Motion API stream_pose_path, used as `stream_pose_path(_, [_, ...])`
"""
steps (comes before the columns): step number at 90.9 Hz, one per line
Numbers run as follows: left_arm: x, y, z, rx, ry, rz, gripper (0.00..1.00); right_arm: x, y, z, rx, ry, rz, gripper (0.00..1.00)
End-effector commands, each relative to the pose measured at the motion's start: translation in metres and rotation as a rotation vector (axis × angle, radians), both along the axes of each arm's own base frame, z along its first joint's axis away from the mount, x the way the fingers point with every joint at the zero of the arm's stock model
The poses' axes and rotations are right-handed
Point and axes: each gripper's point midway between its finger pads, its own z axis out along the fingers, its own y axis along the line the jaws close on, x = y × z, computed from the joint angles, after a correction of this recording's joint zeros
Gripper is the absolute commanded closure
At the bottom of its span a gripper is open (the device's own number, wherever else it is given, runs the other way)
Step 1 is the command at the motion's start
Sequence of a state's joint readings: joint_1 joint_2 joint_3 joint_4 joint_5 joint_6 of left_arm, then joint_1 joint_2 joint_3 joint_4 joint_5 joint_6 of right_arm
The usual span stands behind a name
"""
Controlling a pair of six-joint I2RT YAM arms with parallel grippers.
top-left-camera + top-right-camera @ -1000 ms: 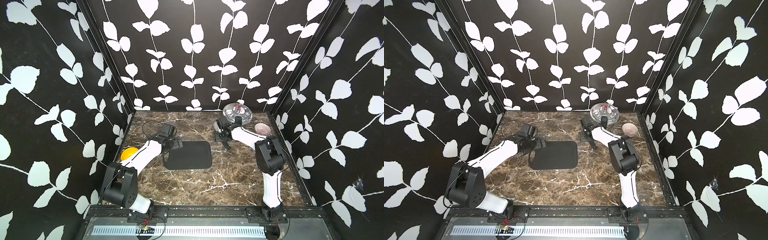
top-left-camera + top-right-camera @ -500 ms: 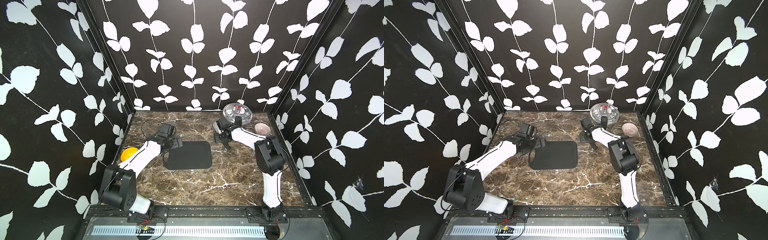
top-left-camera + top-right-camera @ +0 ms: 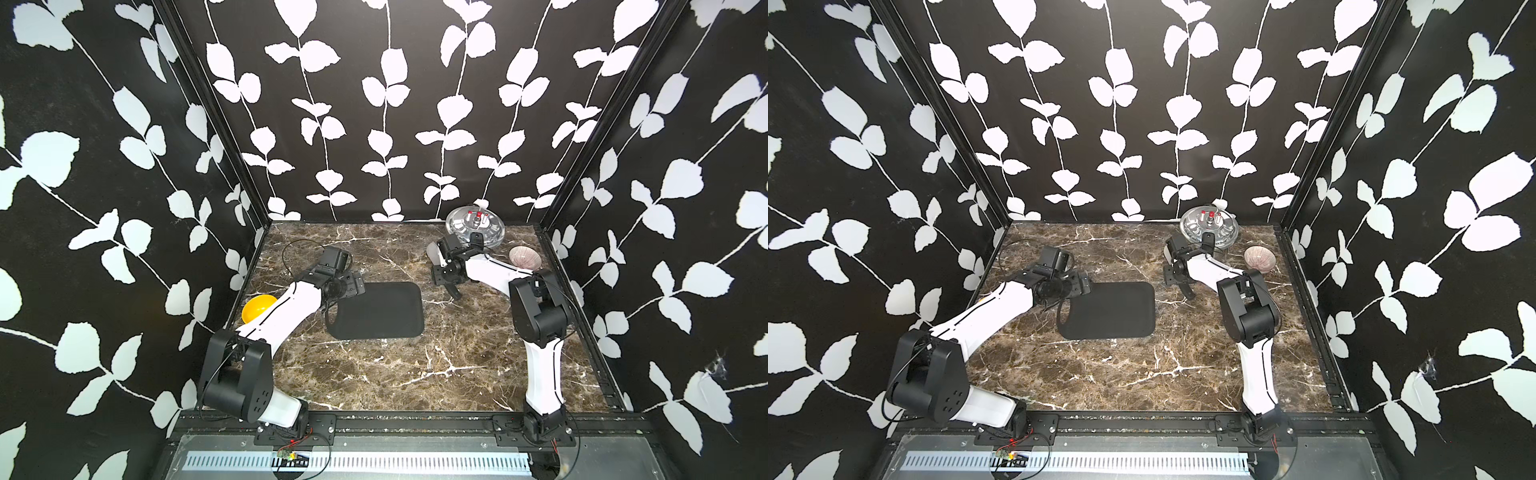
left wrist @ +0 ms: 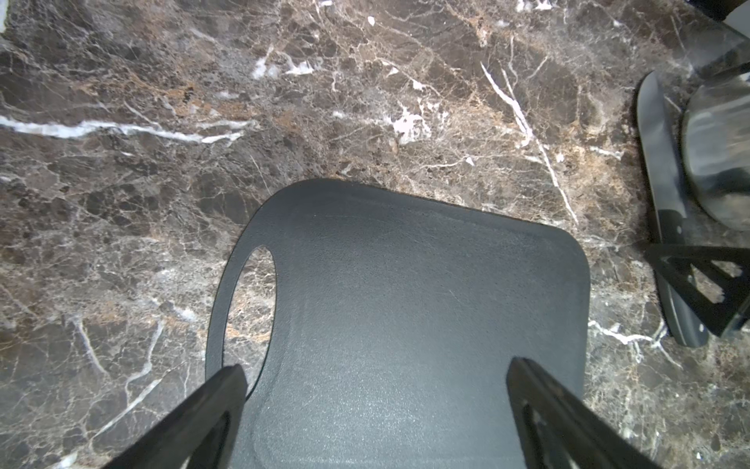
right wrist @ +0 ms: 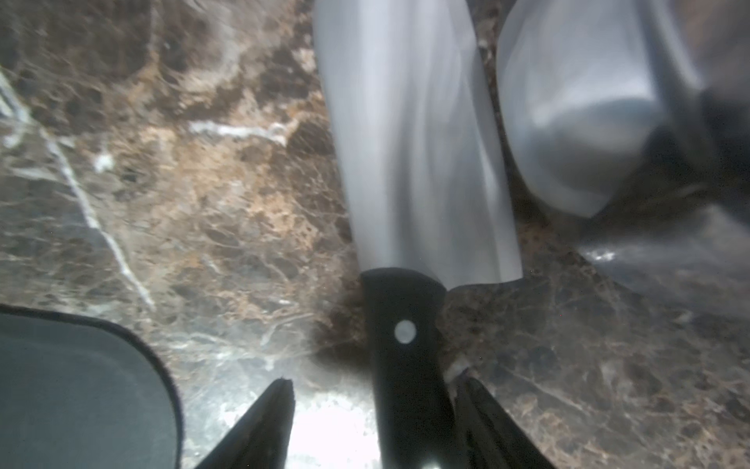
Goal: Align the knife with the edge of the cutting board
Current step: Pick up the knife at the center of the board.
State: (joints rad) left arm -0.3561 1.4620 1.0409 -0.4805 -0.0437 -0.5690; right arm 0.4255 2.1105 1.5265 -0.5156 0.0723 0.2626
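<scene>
Since a second ago my right gripper [image 5: 371, 392] has narrowed around the knife's [image 5: 410, 162] black handle, one finger touching it, the other still apart, while my left gripper [image 4: 375, 387] hovers wide open and empty over the cutting board [image 3: 376, 309]. I count one matte-black board with a loop cutout, one steel pot [image 3: 475, 226], one yellow bowl [image 3: 257, 307], one pink bowl [image 3: 524, 257] and one cleaver: broad silver blade, riveted handle, lying on the marble table [image 3: 415, 374] between board and pot.

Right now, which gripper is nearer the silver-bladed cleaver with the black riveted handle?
Right. The right gripper straddles the cleaver's black handle, jaws either side, not fully closed. The left gripper hangs open over the matte-black cutting board, with the cleaver off beyond the board's far end.
</scene>
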Motion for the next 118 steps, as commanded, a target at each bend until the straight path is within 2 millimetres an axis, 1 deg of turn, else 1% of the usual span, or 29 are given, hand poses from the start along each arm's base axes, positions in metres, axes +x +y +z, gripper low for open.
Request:
stream_pose_path(1, [-0.003,0.006,0.008,0.019,-0.016,-0.001,0.01,0.005,0.015,0.002,0.056,-0.006,0.036,0.42])
stream_pose_path(4, [-0.003,0.006,0.008,0.02,-0.016,-0.001,0.01,0.004,0.018,0.001,0.065,-0.002,0.046,0.45])
stream_pose_path(9, [-0.003,0.006,0.007,0.02,-0.016,0.001,0.02,0.002,0.021,0.003,0.065,-0.001,0.05,0.46])
stream_pose_path(31, [-0.003,0.006,0.006,0.014,-0.011,0.002,0.01,-0.001,0.034,0.007,-0.011,-0.048,0.076,0.46])
stream_pose_path(46, [-0.004,0.005,0.006,0.012,-0.01,0.002,0.02,0.008,0.028,-0.001,-0.061,-0.051,0.039,0.46])
stream_pose_path(58, [-0.006,0.007,0.006,0.012,-0.01,0.004,0.02,0.016,0.025,-0.004,-0.052,-0.06,0.018,0.46])
stream_pose_path(74, [-0.007,0.011,0.012,0.021,-0.029,0.025,0.01,0.023,0.022,-0.006,-0.056,-0.058,-0.027,0.48])
stream_pose_path(82, [-0.006,0.014,0.017,0.028,-0.05,0.036,0.02,0.023,0.025,-0.008,-0.04,-0.054,-0.043,0.49])
stream_pose_path(91, [-0.006,0.018,0.019,0.04,-0.064,0.049,0.01,0.023,0.024,-0.013,-0.042,-0.049,-0.065,0.56])
stream_pose_path(98, [-0.007,0.019,0.021,0.044,-0.069,0.048,0.02,0.023,0.023,-0.015,-0.045,-0.045,-0.071,0.66])
stream_pose_path(101, [-0.007,0.019,0.021,0.044,-0.07,0.048,0.02,0.022,0.023,-0.016,-0.046,-0.043,-0.069,0.69])
stream_pose_path(108, [-0.008,0.02,0.021,0.046,-0.071,0.05,0.02,0.021,0.024,-0.014,-0.045,-0.047,-0.064,0.79])
stream_pose_path(118, [-0.008,0.02,0.021,0.042,-0.074,0.053,0.02,0.019,0.027,-0.008,-0.049,-0.066,-0.049,0.89])
